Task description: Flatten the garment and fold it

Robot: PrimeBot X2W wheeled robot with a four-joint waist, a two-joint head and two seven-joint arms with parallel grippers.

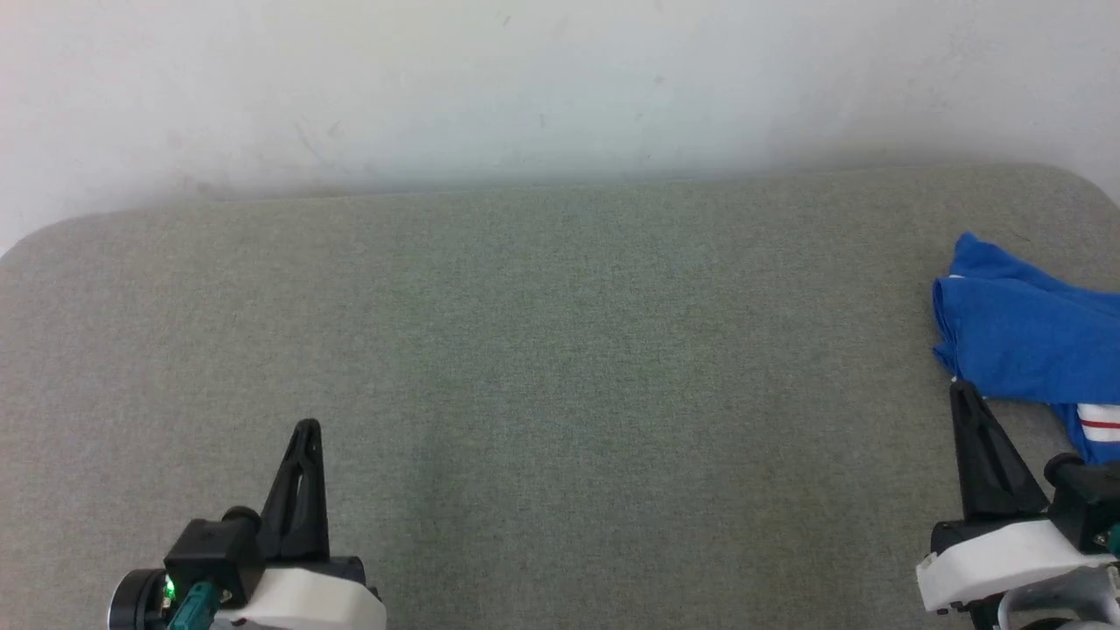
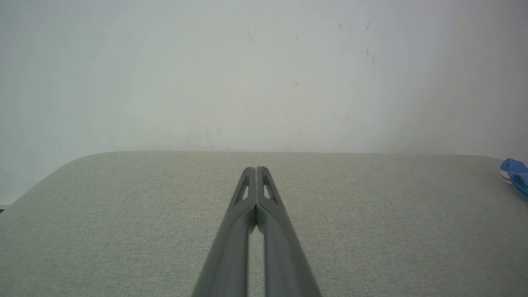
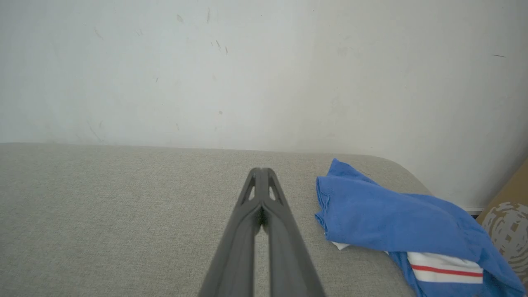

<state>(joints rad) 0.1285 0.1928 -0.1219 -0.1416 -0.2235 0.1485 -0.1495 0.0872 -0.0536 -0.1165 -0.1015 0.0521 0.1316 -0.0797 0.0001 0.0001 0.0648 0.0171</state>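
The garment [image 1: 1028,337] is a royal-blue shirt lying crumpled at the table's right edge, with a white sleeve end and a red stripe showing. The right wrist view has the garment [image 3: 392,218] just right of the fingers. A small blue corner of the garment [image 2: 515,173] shows at the far right of the left wrist view. My right gripper [image 1: 962,389] is shut and empty, its tip just short of the cloth's near edge. My left gripper [image 1: 306,429] is shut and empty over bare table at the lower left, far from the cloth.
The table [image 1: 560,367] has a grey-green fabric top with rounded far corners and stands against a white wall [image 1: 560,87]. A brown cardboard box [image 3: 513,194] and a patterned object [image 3: 507,231] lie beyond the table's right end.
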